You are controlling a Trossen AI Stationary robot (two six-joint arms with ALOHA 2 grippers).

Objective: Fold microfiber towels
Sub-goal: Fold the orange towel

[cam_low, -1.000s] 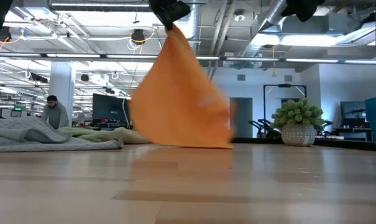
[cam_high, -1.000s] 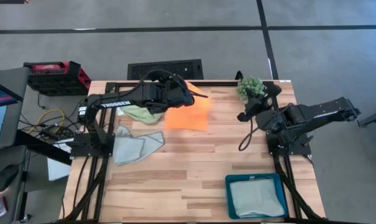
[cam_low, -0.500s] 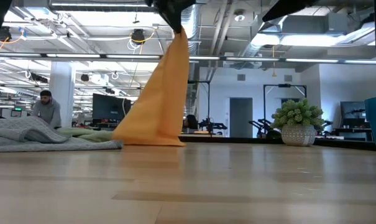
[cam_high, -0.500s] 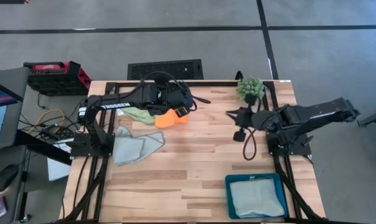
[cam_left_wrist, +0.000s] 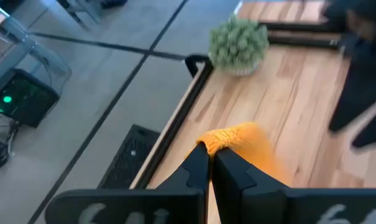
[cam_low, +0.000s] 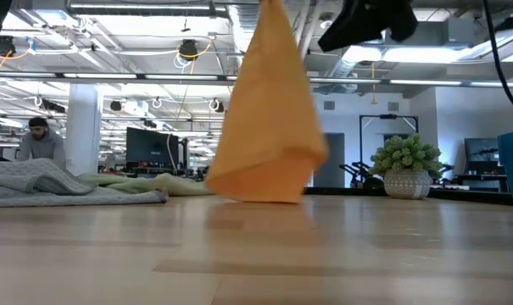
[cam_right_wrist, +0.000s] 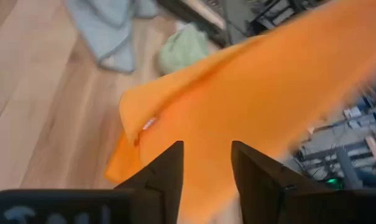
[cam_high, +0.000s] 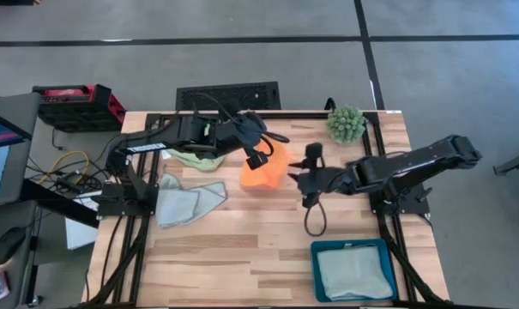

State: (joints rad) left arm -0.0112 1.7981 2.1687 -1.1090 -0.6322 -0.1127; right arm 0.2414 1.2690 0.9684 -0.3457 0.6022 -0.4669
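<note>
The orange towel (cam_high: 264,170) hangs in a narrow cone (cam_low: 269,119) from my left gripper (cam_left_wrist: 210,167), which is shut on its top over the table's far middle. Whether its folded lower end (cam_low: 260,188) touches the table, I cannot tell. My right gripper (cam_right_wrist: 206,163) is open, just right of the towel (cam_right_wrist: 256,93), fingers pointing at it. A light green towel (cam_high: 190,158) and a crumpled pale towel (cam_high: 187,199) lie flat at the left. My left gripper pinches a bunched corner or fold of the orange towel (cam_left_wrist: 220,140) between its two fingertips. The fingers slant down from the table's left. The cloth hangs slack below them. My right gripper is close before the towel's right side; whether it touches the cloth I cannot tell.
A spiky green plant in a pot (cam_high: 347,123) stands at the far right. A teal tray (cam_high: 316,273) with a pale cloth in it sits at the near right. Bare wood (cam_high: 242,249) lies in the near middle. A person shows beyond the table (cam_low: 37,140).
My left gripper has carried the orange towel up and toward the table's right; the cloth, first swung out wide, now hangs as a narrow cone. My right gripper has come down and toward the table's left, up to the towel, and has opened.
</note>
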